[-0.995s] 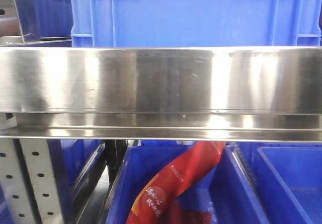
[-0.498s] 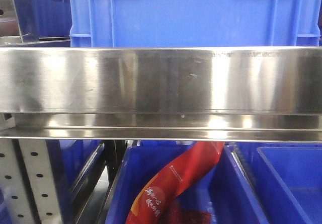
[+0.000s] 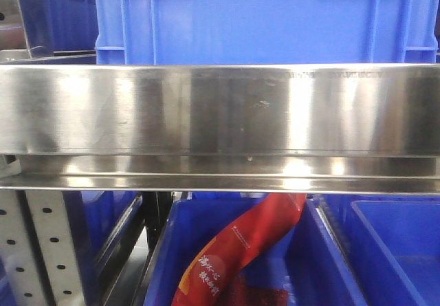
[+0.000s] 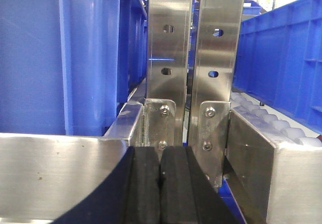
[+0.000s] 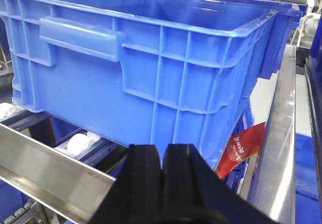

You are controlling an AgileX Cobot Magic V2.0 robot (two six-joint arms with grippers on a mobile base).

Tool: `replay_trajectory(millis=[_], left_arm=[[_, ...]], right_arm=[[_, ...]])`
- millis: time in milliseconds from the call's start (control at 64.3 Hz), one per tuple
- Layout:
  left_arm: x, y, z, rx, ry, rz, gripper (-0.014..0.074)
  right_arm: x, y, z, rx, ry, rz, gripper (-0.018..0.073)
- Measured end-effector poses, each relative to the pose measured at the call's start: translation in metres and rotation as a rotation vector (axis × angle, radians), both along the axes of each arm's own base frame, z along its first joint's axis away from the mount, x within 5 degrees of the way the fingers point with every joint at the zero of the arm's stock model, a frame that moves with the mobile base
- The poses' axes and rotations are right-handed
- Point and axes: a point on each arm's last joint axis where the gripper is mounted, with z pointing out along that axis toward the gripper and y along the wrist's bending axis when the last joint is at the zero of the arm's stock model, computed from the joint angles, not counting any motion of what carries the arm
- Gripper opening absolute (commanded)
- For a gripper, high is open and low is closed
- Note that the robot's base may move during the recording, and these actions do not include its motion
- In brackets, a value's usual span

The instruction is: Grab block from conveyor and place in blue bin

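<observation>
The left gripper (image 4: 160,183) shows at the bottom of its wrist view with its two black ribbed pads pressed together, nothing between them. Just beyond it stand two upright perforated steel posts (image 4: 168,58) bolted to horizontal steel rails (image 4: 60,168); a blue crate wall (image 4: 65,58) fills the left side, and white rollers (image 4: 282,128) run along the right beneath another blue crate (image 4: 282,58).

The right gripper (image 5: 162,183) is likewise pinched closed and empty, its black pads meeting at a thin seam. Past it sits a large blue bin (image 5: 151,68) with ribbed walls and a moulded handle, its long axis running from far left to near right, resting on a roller track (image 5: 80,143) above a steel rail (image 5: 45,168). A red printed packet (image 5: 241,151) hangs below the bin's right corner.

In the front view a broad polished steel beam (image 3: 220,113) spans the frame, a blue crate (image 3: 261,17) above it, lower blue bins (image 3: 330,265) and the red packet (image 3: 240,251) beneath.

Neither the green block nor the conveyor belt appears in any view.
</observation>
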Motion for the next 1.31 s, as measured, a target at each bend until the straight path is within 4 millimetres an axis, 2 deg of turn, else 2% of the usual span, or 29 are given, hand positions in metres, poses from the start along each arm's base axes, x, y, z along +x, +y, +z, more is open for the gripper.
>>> replay_trajectory(millis=[264,466,560,731,964,1042,1306], left_arm=[[0.000,0.000,0.000,0.000,0.000,0.000,-0.0111],[0.000,0.000,0.000,0.000,0.000,0.000,-0.0111],[0.000,0.000,0.000,0.000,0.000,0.000,-0.0111],[0.000,0.000,0.000,0.000,0.000,0.000,-0.0111],[0.000,0.000,0.000,0.000,0.000,0.000,-0.0111],[0.000,0.000,0.000,0.000,0.000,0.000,-0.0111],[0.000,0.000,0.000,0.000,0.000,0.000,-0.0111]], right_arm=[[-0.001,0.000,0.001,0.026,0.006,-0.007,-0.0162],[-0.003,-0.013,-0.005,0.056,-0.051,-0.147,-0.0162],[-0.007,-0.021,-0.017,0.070,-0.095,-0.231,-0.0162],[-0.013,-0.030,-0.054,0.080,-0.141,-0.353,-0.0162],[-0.015,-0.032,-0.103,0.080,-0.147,-0.391,-0.0162],[-0.015,-0.032,-0.110,0.077,-0.139,-0.392,-0.0162],[-0.015,-0.034,-0.111,0.075,-0.142,-0.428,-0.0162]])
